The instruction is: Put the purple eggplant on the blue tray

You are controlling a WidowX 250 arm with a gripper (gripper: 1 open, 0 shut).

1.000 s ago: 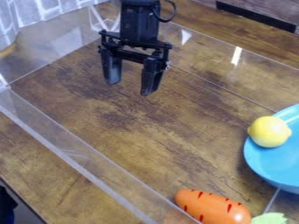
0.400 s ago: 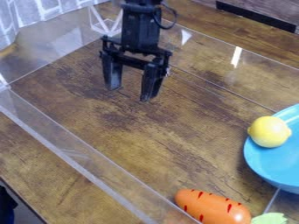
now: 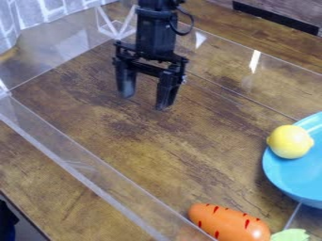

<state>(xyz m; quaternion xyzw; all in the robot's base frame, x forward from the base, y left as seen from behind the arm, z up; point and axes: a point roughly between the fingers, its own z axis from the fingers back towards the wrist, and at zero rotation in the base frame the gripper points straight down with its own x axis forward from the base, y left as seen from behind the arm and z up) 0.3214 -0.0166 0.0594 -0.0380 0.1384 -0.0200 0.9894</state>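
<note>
Writing or brand marks cannot be made out on anything here; the arm, the dishes and the wood carry no legible label at this picture quality. The black pincer (image 3: 147, 92) hangs from the arm at the upper middle, pointing steeply down over the dark wooden bench (image 3: 151, 151), its two fingers (image 3: 127, 81) spread wide apart with nothing between them, so it is released and empty. The fingertips are close above the wood, but whether they touch it cannot be told. Compared with a second ago, the pincer sits slightly lower and a little further right in the picture, its spread unchanged; the shift is small. The blue tray (image 3: 297, 174) lies at the right edge, cut off by the frame, with a yellow fruit (image 3: 289, 141) resting on its upper left part. Both are in the same place as before. An orange carrot (image 3: 229, 222) lies on the bench at the bottom edge, below the tray, with a scrap of green (image 3: 297, 235) beside it in the corner. A clear plastic wall (image 3: 75, 155) runs diagonally across the left side of the bench. The purple eggplant is not visible in this view, so its place cannot be told.
</note>
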